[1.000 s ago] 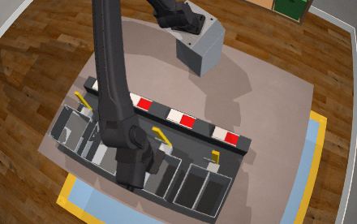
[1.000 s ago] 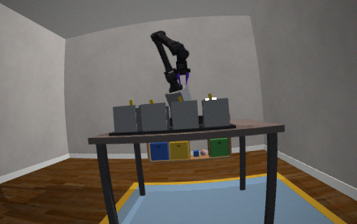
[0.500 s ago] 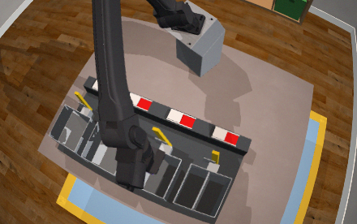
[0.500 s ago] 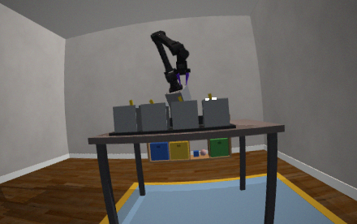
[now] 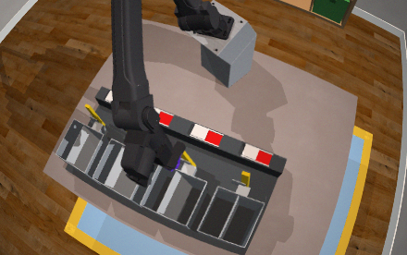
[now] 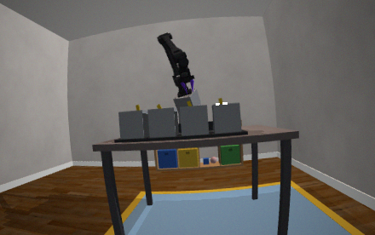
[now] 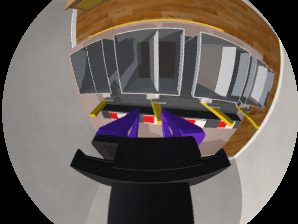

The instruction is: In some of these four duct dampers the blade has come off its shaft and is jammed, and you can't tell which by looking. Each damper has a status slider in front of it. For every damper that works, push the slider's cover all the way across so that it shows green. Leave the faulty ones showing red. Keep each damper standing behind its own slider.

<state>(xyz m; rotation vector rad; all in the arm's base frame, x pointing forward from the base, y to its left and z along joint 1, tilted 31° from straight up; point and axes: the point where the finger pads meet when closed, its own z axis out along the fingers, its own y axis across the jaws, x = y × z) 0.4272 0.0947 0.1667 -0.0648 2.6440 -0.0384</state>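
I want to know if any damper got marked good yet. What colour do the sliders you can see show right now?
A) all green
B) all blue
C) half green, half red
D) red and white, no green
D: in the top view the visible sliders each show a white part beside a red part, with no green anywhere; the arm hides most of the fourth.

The top view is looking steeply down on the surface (image 5: 296, 120); the exterior view is facing it from low, afar; the wrist view is peering closely past the tool (image 7: 152, 123) at the dampers (image 7: 156, 63), which all three are sharing.
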